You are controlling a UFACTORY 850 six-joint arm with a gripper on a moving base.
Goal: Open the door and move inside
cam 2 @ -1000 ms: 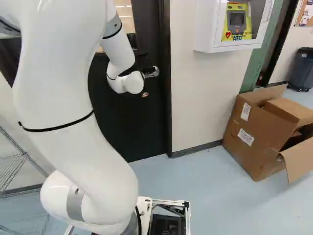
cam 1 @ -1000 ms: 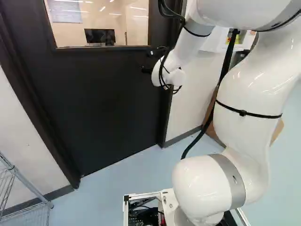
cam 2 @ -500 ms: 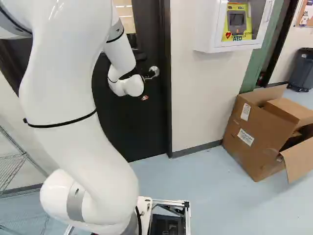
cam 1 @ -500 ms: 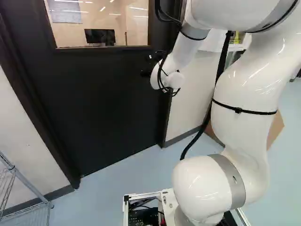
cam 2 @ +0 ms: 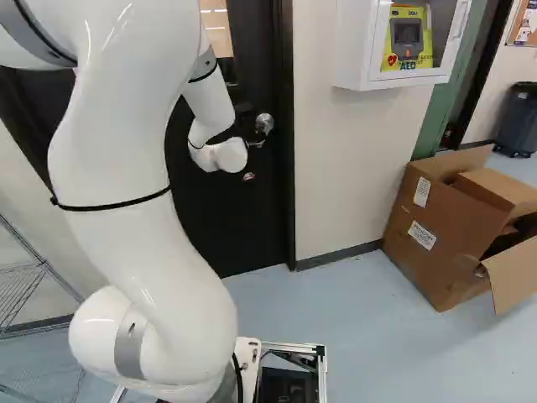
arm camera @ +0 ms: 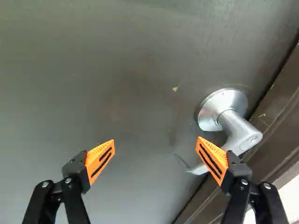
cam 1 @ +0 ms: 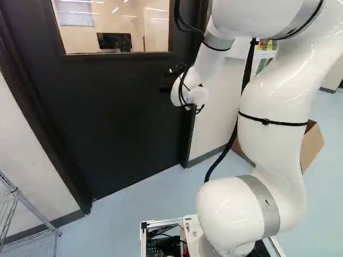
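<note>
Two orange pads (arm camera: 100,158) are standing wide apart, so the gripper (arm camera: 155,144) is holding nothing between them. Ahead of it the dark door (cam 1: 118,107) is filling the space, and it is looking shut against its frame (arm camera: 280,121). The metal handle (arm camera: 236,126) is sitting on the door near this frame, and its lever is passing partly behind the finger on the frame side; whether they are touching, I cannot tell. Compared with half a second ago, the white arm (cam 1: 273,107) is bending a little differently and its wrist end is standing slightly lower, while the base (cam 2: 246,346) is not moving. In the right base view the handle is now showing more freely beside the wrist. For the task, this is meaning, I think, that the robot is only adjusting its place at the handle, and the opening is still waiting. Probably the next move is needing a shift toward the frame, so that the lever is coming between the pads; otherwise the finger is risking to knock it.
</note>
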